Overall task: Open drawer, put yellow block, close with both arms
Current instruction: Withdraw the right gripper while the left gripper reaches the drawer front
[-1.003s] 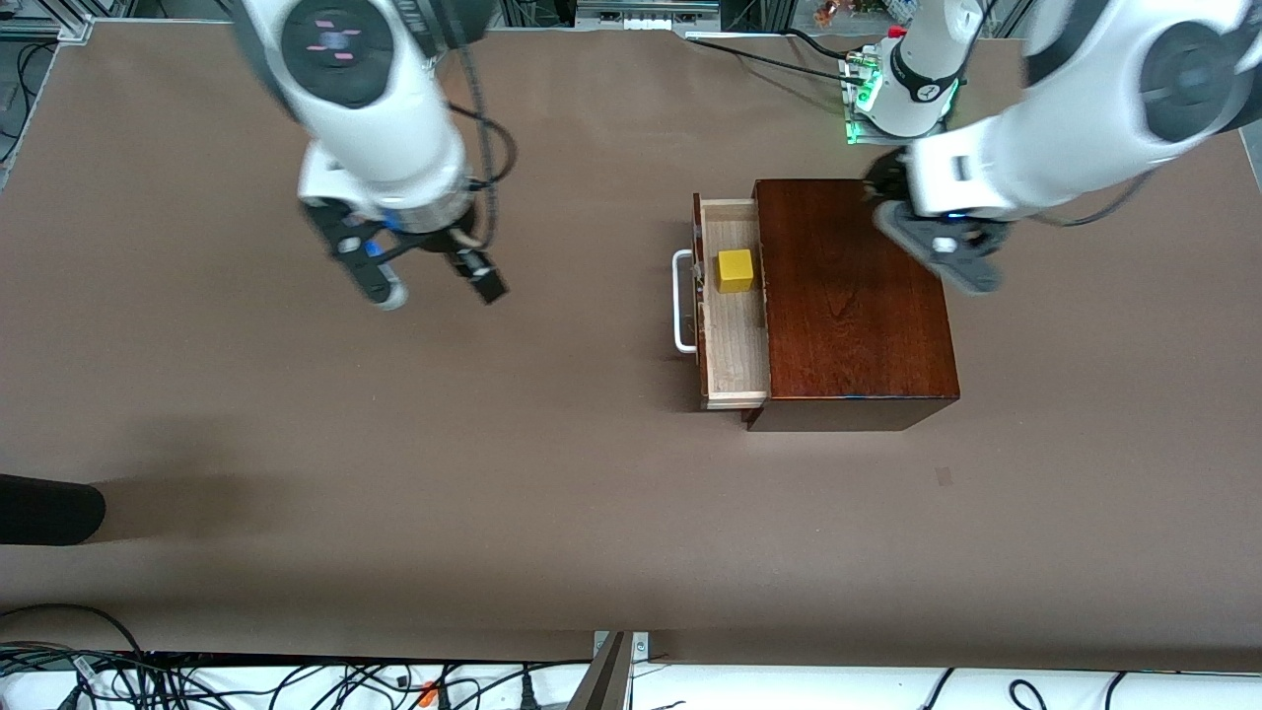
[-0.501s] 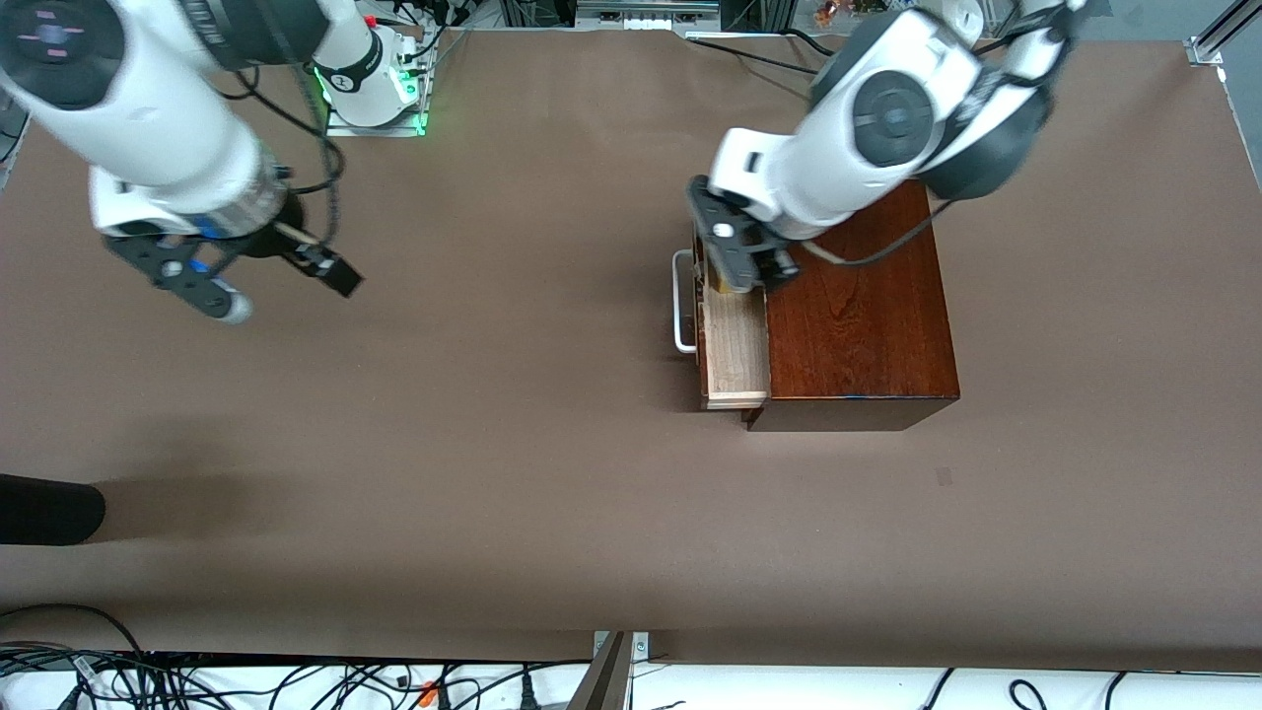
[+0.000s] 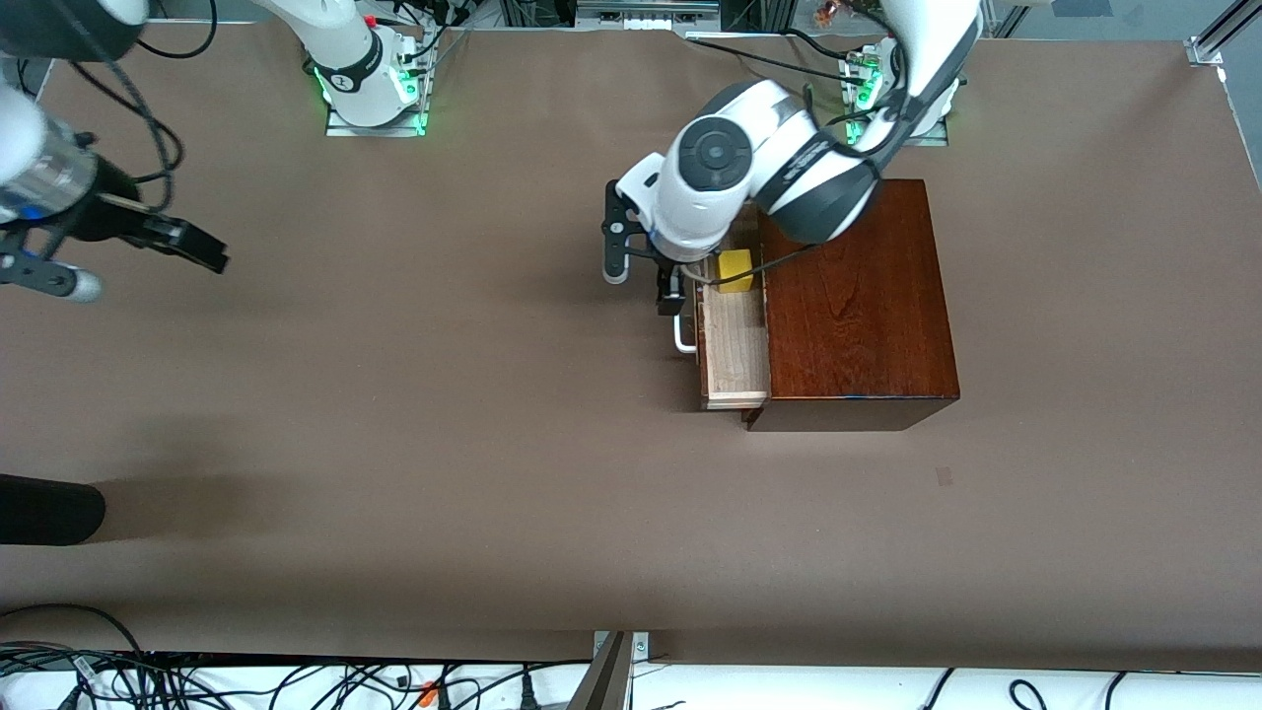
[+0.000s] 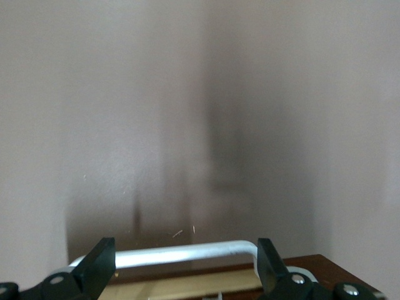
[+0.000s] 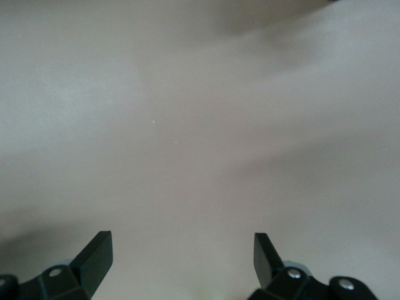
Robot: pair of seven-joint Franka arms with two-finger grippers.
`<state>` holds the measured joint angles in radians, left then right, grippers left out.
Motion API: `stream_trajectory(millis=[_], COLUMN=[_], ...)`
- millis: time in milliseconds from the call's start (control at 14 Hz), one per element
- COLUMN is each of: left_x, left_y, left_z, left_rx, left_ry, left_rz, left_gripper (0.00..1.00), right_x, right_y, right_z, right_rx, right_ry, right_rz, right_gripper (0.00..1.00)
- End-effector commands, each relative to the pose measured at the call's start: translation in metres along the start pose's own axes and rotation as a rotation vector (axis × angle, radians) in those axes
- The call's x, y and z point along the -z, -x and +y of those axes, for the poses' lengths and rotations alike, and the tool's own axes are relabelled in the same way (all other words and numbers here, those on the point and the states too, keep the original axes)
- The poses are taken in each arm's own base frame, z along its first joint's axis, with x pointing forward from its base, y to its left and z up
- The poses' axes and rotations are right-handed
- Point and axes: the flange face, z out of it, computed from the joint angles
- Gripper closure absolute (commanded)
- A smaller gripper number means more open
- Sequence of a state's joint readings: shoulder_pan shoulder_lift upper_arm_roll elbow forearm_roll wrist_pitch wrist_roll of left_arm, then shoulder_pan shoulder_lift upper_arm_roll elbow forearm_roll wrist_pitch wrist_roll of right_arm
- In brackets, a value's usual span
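While the drawer (image 3: 735,345) stands open, left gripper (image 3: 641,281) overhangs its handle (image 3: 682,335).

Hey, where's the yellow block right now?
In the front view the block sits in the open drawer, beside the box, with the left tool over the handle.

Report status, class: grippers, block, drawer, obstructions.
Left gripper open, over the drawer handle. Right gripper open, waiting at its end of the table. Yellow block in the open drawer. Nothing blocking the drawer front.

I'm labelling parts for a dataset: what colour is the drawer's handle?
White: the handle is a pale bar, clearest in the left wrist view.
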<state>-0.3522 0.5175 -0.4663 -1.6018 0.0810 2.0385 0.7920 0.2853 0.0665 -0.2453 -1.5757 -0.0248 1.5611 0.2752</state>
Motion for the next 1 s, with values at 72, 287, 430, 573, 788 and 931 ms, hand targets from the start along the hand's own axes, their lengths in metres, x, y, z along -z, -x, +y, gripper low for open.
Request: stream_trajectory(millis=[72,287,430,573,788,931], left_x=[-0.031,-0.049,-0.057,-0.059,-0.058,-0.057], left_y=[-0.012,-0.009,-0.005,0.005,0.018,0.023], left_z=[-0.007,-0.01,-0.013,-0.019,-0.022,-0.022], left_rx=[-0.104,-0.133,-0.14,-0.126,-0.11,-0.103], left_ry=[-0.044,-0.057,-0.058,-0.047,-0.013,0.005], left_rz=[-0.042,-0.082,-0.103,-0.12,-0.16,-0.18], left_gripper=[0.0,0.0,0.0,0.0,0.0,0.0], right_x=[0.004,0.006,0.006,0.007,0.006,0.006], right_y=[0.001,-0.003,-0.003,-0.003,-0.001,0.0], right_z=[0.025,0.032,0.032,0.031,0.031,0.03], right_rx=[0.12,0.235,0.239,0.231,0.232,0.232], right_ry=[-0.019,-0.023,-0.022,-0.021,-0.021,-0.019], right_rz=[0.021,0.046,0.046,0.043,0.031,0.028], right_gripper=[0.0,0.0,0.0,0.0,0.0,0.0])
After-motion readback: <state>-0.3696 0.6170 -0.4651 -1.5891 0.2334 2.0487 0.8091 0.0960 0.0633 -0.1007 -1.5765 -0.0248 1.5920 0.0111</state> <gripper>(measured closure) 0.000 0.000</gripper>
